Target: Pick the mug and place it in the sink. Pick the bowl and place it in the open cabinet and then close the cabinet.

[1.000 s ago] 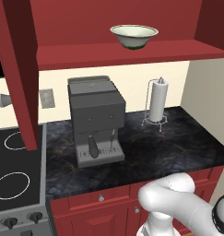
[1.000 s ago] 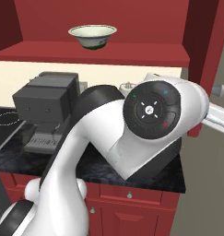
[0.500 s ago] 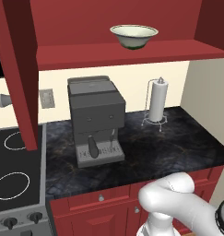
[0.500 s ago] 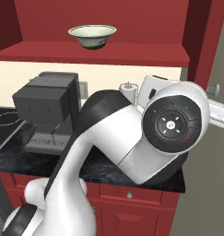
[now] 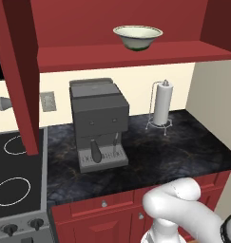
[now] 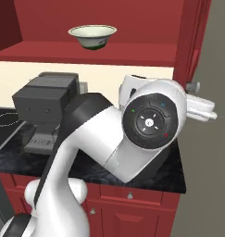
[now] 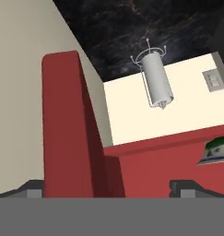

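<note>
Bowl [image 5: 138, 37] sits on the cabinet [image 5: 136, 54] shelf; gripper [image 7: 109, 186] jaws spread wide, empty, by the red door [image 7: 67, 124].

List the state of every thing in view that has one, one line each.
bowl: upright on the cabinet shelf, empty as far as shows.
cabinet: open, left door swung out.
gripper: open, holding nothing, beside the right door.
paper towel roll: upright on its holder.
coffee machine: upright on the counter.
drawer: shut.
</note>
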Robot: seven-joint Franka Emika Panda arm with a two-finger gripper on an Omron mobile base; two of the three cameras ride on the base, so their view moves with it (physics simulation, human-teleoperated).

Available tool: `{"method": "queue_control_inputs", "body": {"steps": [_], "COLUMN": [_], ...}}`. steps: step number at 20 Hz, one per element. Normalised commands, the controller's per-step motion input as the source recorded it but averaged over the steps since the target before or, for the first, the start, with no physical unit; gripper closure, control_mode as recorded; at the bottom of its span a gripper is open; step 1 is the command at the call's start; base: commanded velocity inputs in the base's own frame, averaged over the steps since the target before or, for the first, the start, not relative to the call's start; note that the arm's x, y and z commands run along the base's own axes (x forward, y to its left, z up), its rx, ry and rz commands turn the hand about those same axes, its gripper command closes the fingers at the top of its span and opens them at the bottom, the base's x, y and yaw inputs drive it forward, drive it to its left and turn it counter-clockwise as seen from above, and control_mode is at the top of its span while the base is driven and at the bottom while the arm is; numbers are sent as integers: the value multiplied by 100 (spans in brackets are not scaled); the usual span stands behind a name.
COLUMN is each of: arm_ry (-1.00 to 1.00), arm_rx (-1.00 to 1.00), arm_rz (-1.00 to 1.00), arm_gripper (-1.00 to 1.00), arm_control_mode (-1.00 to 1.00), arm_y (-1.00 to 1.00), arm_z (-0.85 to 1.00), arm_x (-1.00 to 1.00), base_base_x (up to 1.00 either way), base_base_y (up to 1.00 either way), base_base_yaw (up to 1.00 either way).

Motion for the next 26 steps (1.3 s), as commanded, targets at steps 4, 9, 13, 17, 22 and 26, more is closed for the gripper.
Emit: {"method": "queue_control_inputs", "body": {"steps": [4, 9, 13, 17, 22, 26], "arm_ry": [-2, -4, -8, -4, 0, 12], "arm_rx": [-8, -10, -1, 0, 0, 1], "arm_rz": [0, 0, 0, 2, 20, 33], "arm_gripper": [-100, -100, -100, -100, -100, -100], "arm_control_mode": [-100, -100, -100, -100, -100, -100], "arm_y": [94, 97, 100, 96, 74, 47], "arm_z": [0, 0, 0, 0, 0, 0], "arm_x": [51, 57, 70, 89, 100, 100], "base_base_x": [0, 0, 0, 0, 0, 0], "base_base_y": [0, 0, 0, 0, 0, 0], "base_base_yaw": [0, 0, 0, 0, 0, 0]}}
